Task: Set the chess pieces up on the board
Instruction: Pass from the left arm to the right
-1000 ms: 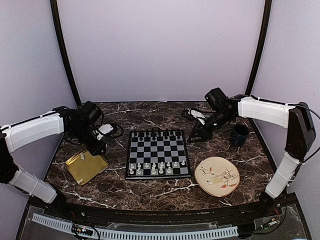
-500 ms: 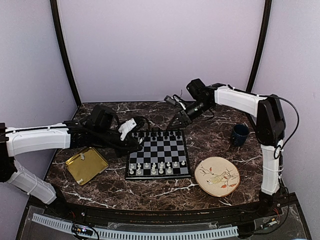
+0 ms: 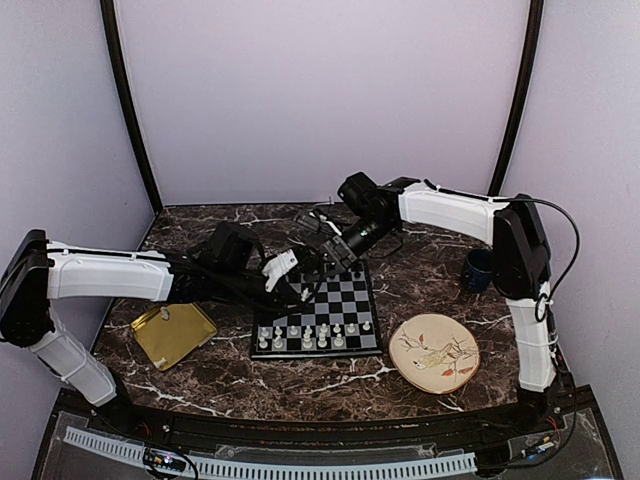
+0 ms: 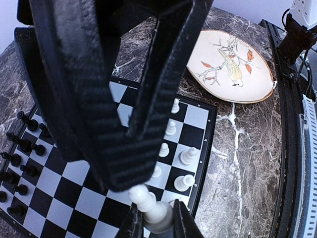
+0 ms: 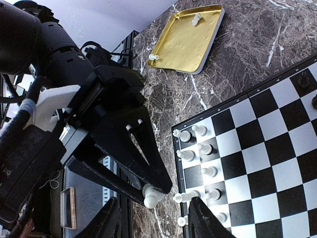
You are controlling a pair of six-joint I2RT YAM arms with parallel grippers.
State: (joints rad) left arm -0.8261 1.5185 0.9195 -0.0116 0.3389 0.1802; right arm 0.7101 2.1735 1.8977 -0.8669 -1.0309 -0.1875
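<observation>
Both arms have swung in over the board

The left gripper (image 4: pixel 157 225) stays clamped on a white piece (image 4: pixel 143 196), the board (image 3: pixel 345 300) just beneath it. The right gripper (image 5: pixel 152 220), jaws apart, now faces it, so a handover looks imminent.

One chessboard (image 3: pixel 345 300), one gold tray (image 3: pixel 178 340), one bird-painted plate (image 3: pixel 408 345), one dark mug (image 3: pixel 479 270), two robot arms (image 3: pixel 100 272). Two white chessmen (image 5: pixel 197 19) lie in the tray, one white chessman (image 4: pixel 146 201) sits in the left claw (image 4: pixel 156 218); those on the board are too small to count.
</observation>
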